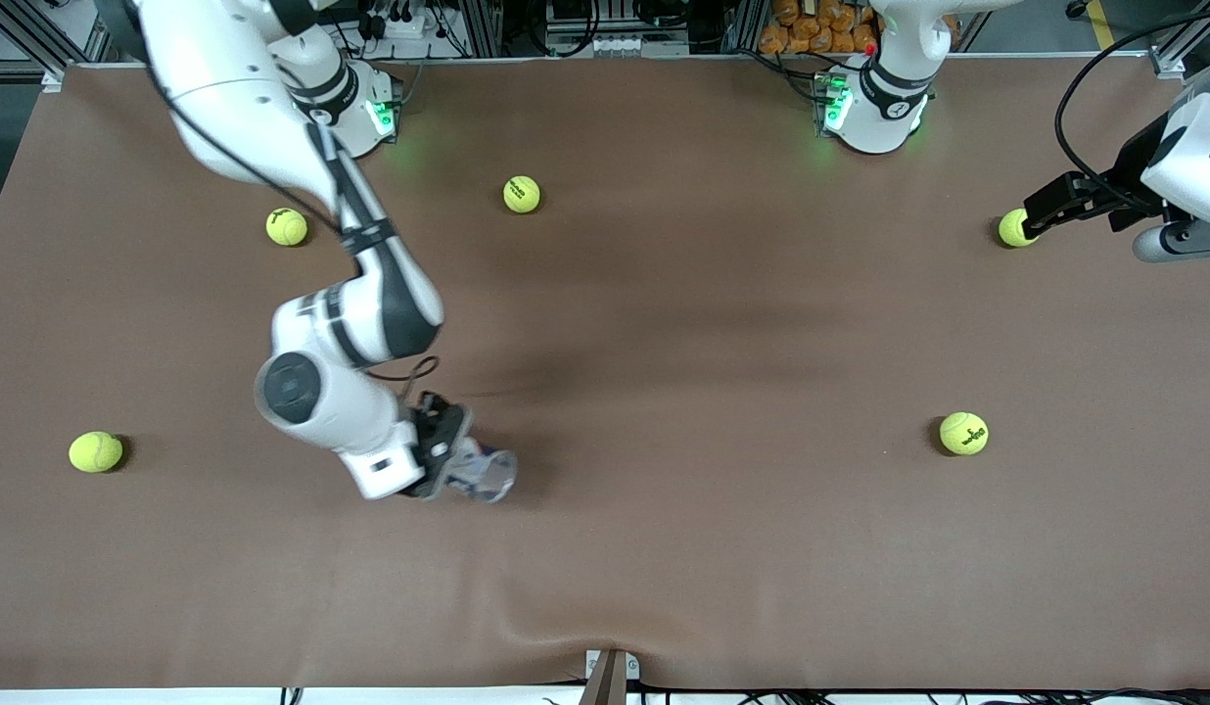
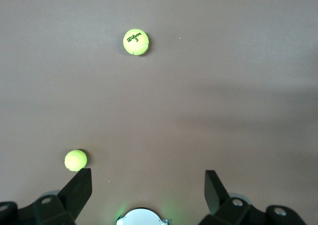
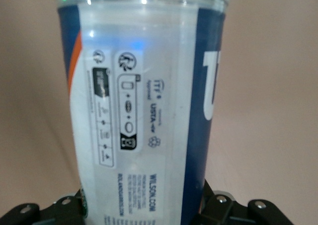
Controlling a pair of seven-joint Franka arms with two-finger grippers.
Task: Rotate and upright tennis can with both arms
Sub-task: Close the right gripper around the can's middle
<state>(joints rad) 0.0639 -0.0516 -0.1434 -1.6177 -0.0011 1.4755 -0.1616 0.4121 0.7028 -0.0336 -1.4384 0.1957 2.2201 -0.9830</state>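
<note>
Right hand (image 1: 446, 460) is seen clamped on the tennis can (image 1: 488, 477), which is carried low over the brown surface (image 1: 664, 548), apparently so it can be turned upright. Left hand (image 1: 1041, 208) is held wide open and empty high above the table, evidently kept waiting.

Middle of the table (image 1: 664, 323) is wide open — a gripper could sweep across it freely. Obstacles are five tennis balls (image 1: 963, 433) scattered toward the edges, plus the right arm (image 1: 341, 382) holding the tennis can (image 1: 488, 477) well in from the front edge — that blocks part of its own side of the table.
</note>
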